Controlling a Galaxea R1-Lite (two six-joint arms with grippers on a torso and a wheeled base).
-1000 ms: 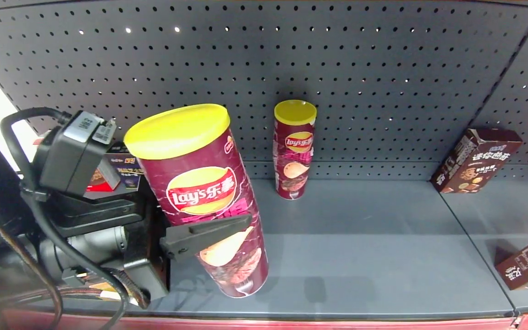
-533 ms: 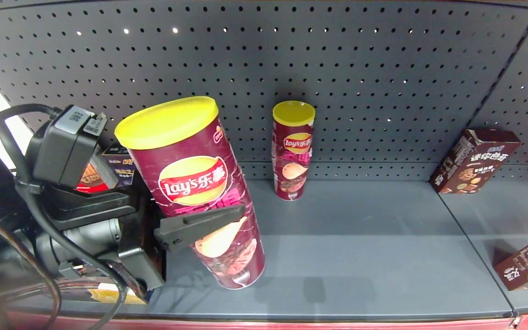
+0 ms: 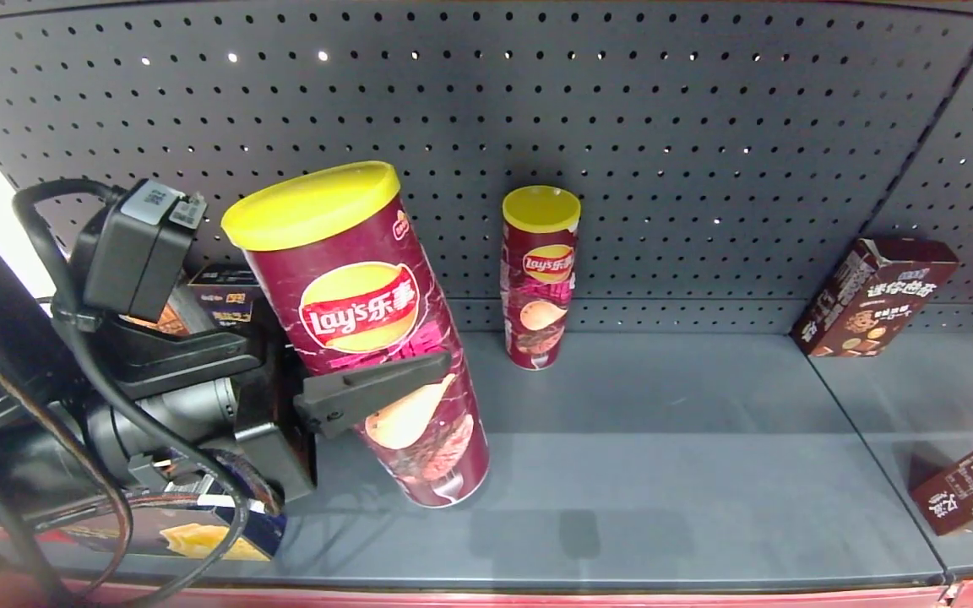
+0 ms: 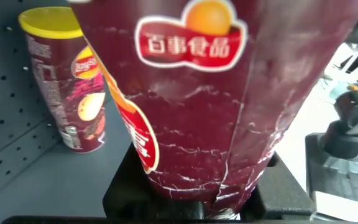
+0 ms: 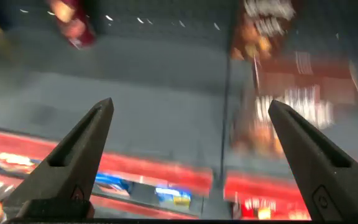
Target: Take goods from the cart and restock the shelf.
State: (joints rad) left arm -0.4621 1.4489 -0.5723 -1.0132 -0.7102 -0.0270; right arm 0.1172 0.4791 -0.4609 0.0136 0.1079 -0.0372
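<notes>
The left gripper (image 3: pixel 406 380) is clamping a tilted chip can (image 3: pixel 360 312) over the shelf (image 3: pixel 664 473), not yet released, while a second can (image 3: pixel 540 279) is standing stocked beyond it.

1. Grey shelf (image 3: pixel 664 439) is carrying a yellow-lidded chip can (image 3: pixel 540 279), standing upright against the pegboard (image 3: pixel 622 127).
2. A brown box (image 3: pixel 875 295) is leaning on the pegboard (right bay); a second brown box (image 3: pixel 972 490) is lying tilted nearer the front.

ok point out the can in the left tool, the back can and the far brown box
held can (image 3: pixel 357 308), head view, front label
back can (image 3: pixel 540 287), head view, mid body
far brown box (image 3: pixel 875 295), head view, front face
</notes>
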